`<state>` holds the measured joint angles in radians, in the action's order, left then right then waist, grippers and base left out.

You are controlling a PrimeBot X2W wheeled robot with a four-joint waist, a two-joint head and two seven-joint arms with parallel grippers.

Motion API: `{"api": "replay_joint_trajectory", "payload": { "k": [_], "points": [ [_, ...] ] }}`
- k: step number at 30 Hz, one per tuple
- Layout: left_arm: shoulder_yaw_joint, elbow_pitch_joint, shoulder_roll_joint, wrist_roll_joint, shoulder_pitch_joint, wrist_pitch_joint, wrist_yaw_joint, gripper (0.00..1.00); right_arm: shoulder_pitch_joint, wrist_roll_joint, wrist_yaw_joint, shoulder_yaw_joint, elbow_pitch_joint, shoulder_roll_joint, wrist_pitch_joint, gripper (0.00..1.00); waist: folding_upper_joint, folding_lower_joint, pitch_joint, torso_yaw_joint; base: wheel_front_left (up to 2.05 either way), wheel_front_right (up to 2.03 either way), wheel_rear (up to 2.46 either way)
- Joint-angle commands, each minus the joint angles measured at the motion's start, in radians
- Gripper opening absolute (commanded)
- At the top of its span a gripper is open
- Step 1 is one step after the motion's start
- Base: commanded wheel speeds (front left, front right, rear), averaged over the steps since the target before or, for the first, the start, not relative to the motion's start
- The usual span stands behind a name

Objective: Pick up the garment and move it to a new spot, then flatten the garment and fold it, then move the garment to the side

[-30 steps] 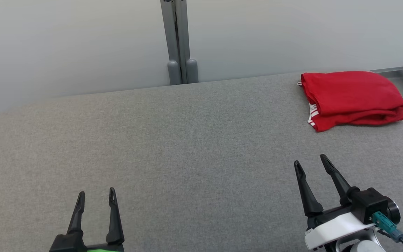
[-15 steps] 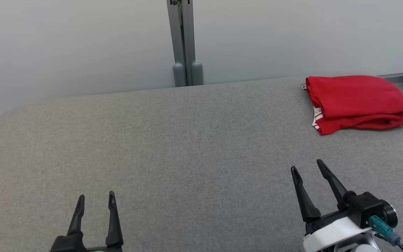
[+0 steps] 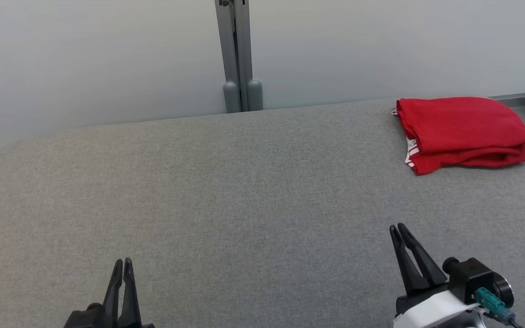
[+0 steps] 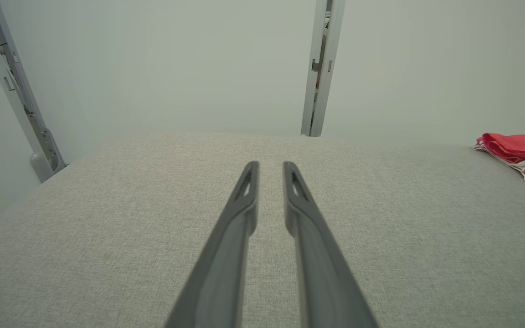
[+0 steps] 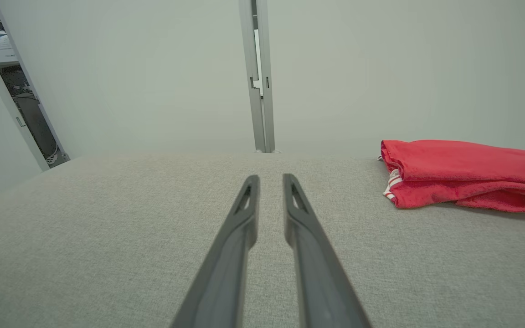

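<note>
Left gripper point(image 3: 123, 261) point(image 4: 270, 165): is hanging at the near side of the table point(image 3: 244, 191), well forward of the grey post point(image 3: 239, 54) and to the left of it, its fingers pointing towards the post's side of the table.
Left gripper state: is keeping its two dark fingers drawn almost together with only a slim gap between them, and is holding nothing.
Right gripper point(image 3: 397, 227) point(image 5: 269, 176): is hanging at the near side too, well forward of the post and to the right of it, its fingers leaning slightly left, back towards the post.
Right gripper state: is showing the same narrow slit between its fingers, and is gripping nothing.
Table: is spreading its grey fabric top from the grippers up to the foot of the post.
Garment point(image 3: 465, 130) point(image 4: 522, 157) point(image 5: 463, 175): is lying folded in a red stack with a white-striped edge showing on the side facing the post; it is sitting at the table's far edge, well to the right of the post and apart from both grippers.
Post: is standing upright just behind the table's far edge, against the pale wall point(image 3: 84, 59).
</note>
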<state>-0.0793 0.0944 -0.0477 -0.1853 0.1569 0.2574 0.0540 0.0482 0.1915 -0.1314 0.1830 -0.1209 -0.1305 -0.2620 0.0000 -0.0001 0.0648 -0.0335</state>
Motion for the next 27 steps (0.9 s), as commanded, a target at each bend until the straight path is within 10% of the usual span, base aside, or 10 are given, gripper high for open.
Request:
{"api": "replay_joint_trajectory", "payload": {
  "k": [1,27],
  "points": [
    [-0.001,0.007,0.001,-0.002,0.001,-0.001,0.000,0.00,0.004,0.003,0.000,0.000,-0.006,0.001,0.001,0.00,0.0000,0.0001,0.000,0.000,0.00,0.00,0.00],
    [0.042,0.056,-0.015,-0.468,-0.087,-0.103,-0.059,0.00,-0.047,0.475,0.000,-0.066,-0.042,0.005,0.096,0.00,0.0000,0.0001,-0.014,0.007,0.00,0.00,0.00]
  ]
}}
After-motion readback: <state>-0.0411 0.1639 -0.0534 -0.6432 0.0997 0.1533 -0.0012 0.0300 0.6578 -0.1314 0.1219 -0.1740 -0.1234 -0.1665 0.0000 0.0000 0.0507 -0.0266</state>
